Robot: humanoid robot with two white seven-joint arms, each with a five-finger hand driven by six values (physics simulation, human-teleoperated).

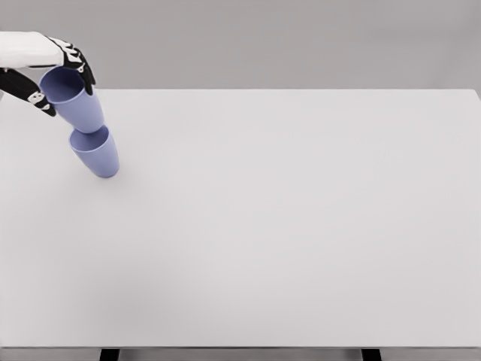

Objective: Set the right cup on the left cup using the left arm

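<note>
Head view: my left robot hand [60, 75], entering from the upper left, is clenched around the upper cup [75, 101] near its rim, black fingers [81, 66] wrapped over the far side. This held cup tilts, with its base lowered into the mouth of the lower cup [96, 152], which stands at the far left of the pale worktop [301, 226]. The two cups appear to touch at the lower rim, but I cannot tell how deeply the base is seated. The lower cup also looks tilted. I judge the main risk to be releasing while the held cup leans, so that it tips out or knocks the lower cup over. Both stand near the worktop's left edge, so a toppled cup could roll off. My right arm is out of view.
</note>
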